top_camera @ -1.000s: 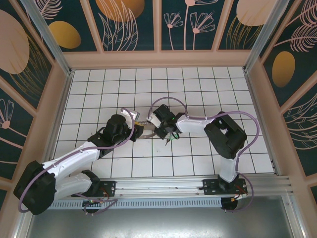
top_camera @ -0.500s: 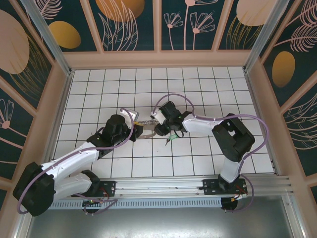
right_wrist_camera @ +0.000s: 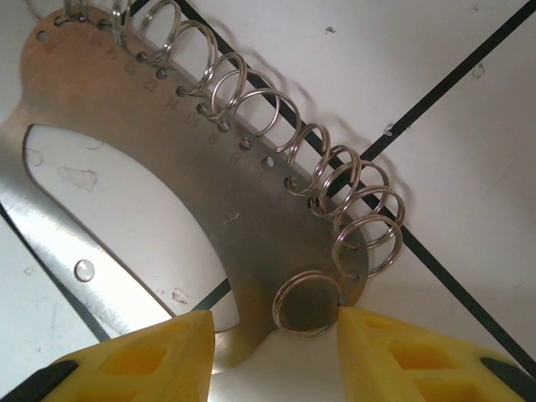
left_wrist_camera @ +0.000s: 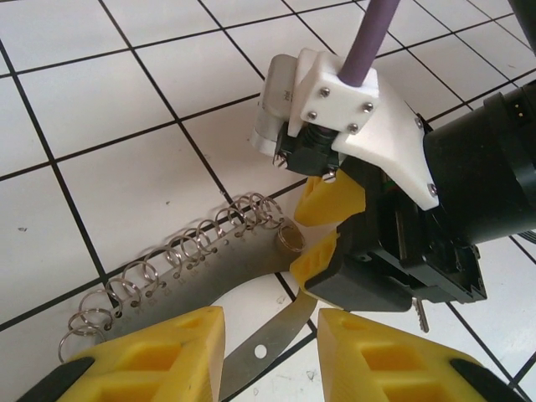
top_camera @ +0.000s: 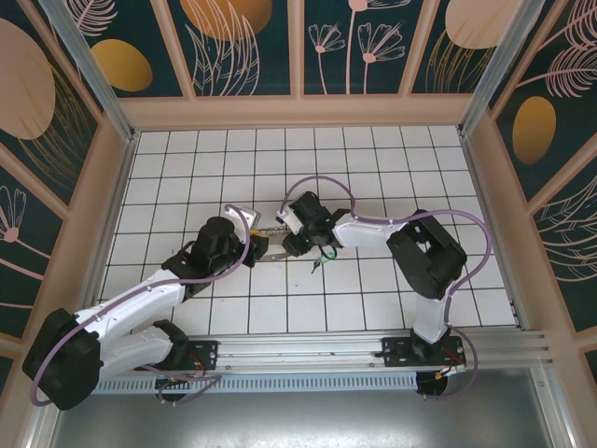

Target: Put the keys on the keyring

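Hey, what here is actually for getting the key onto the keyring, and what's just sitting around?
For the job:
keyring
green key
left gripper
right gripper

Just there:
tiled table
patterned walls
metal rail
purple cable

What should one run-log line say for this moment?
left gripper: at keyring, grip unclear | right gripper: open, astride keyring tip | key: on table, not yet threaded

White links (top_camera: 140, 303), black joints (top_camera: 424, 257), purple cables (left_wrist_camera: 377, 33) (one per arm), yellow end effector fingers (left_wrist_camera: 142, 352), silver screws (left_wrist_camera: 339, 81)
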